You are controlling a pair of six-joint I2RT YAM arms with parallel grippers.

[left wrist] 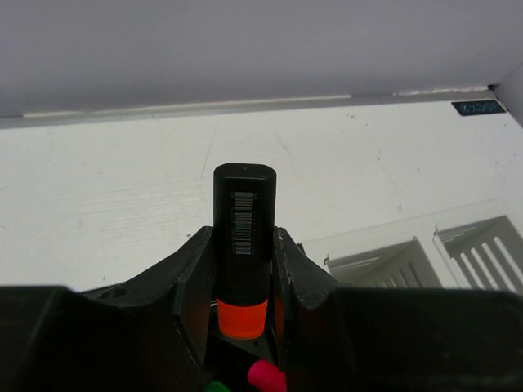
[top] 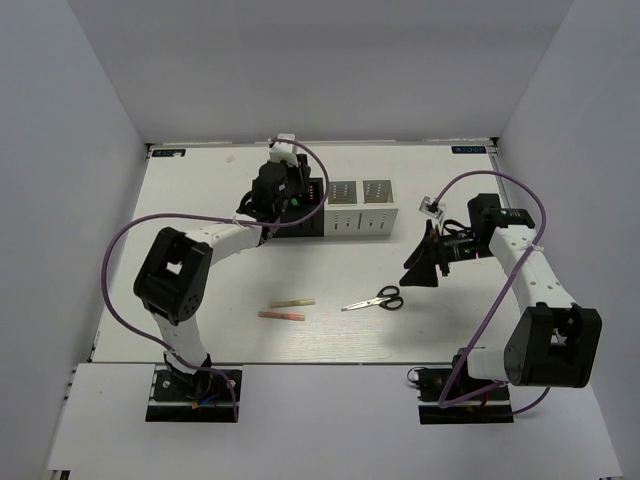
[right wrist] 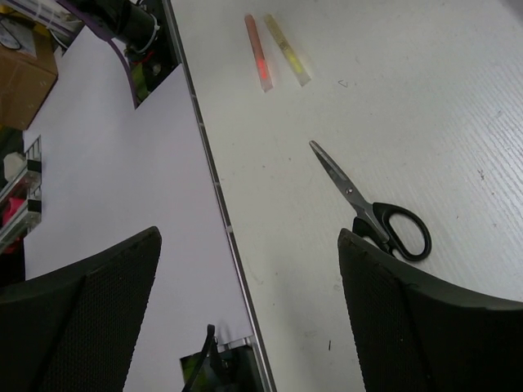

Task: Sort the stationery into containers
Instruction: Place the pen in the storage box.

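Top external first: my left gripper [top: 285,195] hangs over the black end of the containers [top: 362,205], a joined row near the middle of the bench's [top: 200,190] far edge. My right gripper [top: 425,265] hovers toward the right edge. Just left of it lie the scissors [top: 375,300], and a yellow stick [top: 292,303] and a pink stick [top: 282,316] lie side by side nearer the near edge.

Left wrist now: my fingers are clamped on an upright black highlighter [left wrist: 243,196], orange end down. Below it, a pink tip [left wrist: 265,377] and a green tip [left wrist: 216,387] show in a dark compartment.

Right wrist: my jaws are spread wide with nothing in them. The scissors lie flat on the bench, both sticks beyond them.
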